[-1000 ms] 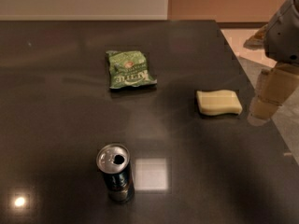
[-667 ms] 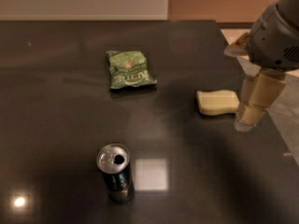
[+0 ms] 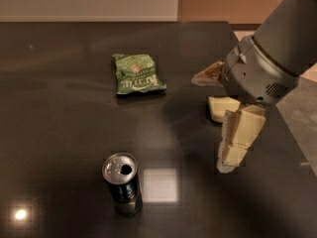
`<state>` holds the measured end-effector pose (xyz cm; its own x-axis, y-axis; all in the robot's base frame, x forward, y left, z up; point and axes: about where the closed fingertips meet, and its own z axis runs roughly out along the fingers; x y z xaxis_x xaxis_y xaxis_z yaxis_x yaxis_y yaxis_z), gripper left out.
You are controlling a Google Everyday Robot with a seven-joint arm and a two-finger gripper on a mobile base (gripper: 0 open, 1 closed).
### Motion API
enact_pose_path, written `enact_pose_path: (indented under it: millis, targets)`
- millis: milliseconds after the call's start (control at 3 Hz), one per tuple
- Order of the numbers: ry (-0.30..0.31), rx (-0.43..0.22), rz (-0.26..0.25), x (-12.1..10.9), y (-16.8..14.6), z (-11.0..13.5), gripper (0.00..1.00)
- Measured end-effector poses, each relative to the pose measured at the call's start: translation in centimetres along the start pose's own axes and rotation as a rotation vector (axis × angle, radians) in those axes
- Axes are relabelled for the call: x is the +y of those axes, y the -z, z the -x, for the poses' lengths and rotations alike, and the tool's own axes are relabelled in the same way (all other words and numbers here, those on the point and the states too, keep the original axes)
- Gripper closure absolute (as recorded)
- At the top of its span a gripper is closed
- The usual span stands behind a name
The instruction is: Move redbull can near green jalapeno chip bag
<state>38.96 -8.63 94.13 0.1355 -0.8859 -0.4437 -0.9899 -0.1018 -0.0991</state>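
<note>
**Status: no part of the move done, can not yet grasped**

The can (image 3: 122,182) stands upright on the desk (image 3: 59,123) at the near edge of view, left of centre, with its silver top and tab hole showing. The bag (image 3: 137,73) lies flat further back, well apart from the can, with bare desk between them. By this layout the placement has not been achieved.

The hand (image 3: 229,157) hangs at the right side of the desk, pointing down, just beside and partly in front of a pale yellow block (image 3: 220,107). It is well apart from the can and touches neither task item. It is set wide open. It carries nothing that can be seen.

Outstanding, in my judgement:
- bring the hand across to the can
- take hold of the can
- carry it towards the far side and set it down upright close to the bag

Finding: early approach stage, all working steps remain
</note>
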Motion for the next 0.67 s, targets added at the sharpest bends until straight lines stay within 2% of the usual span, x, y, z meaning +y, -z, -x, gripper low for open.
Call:
enact_pose_path:
  millis: [667]
  targets:
    - [0.155, -0.157, 0.117, 3.9, -5.6, 5.4, 0.00]
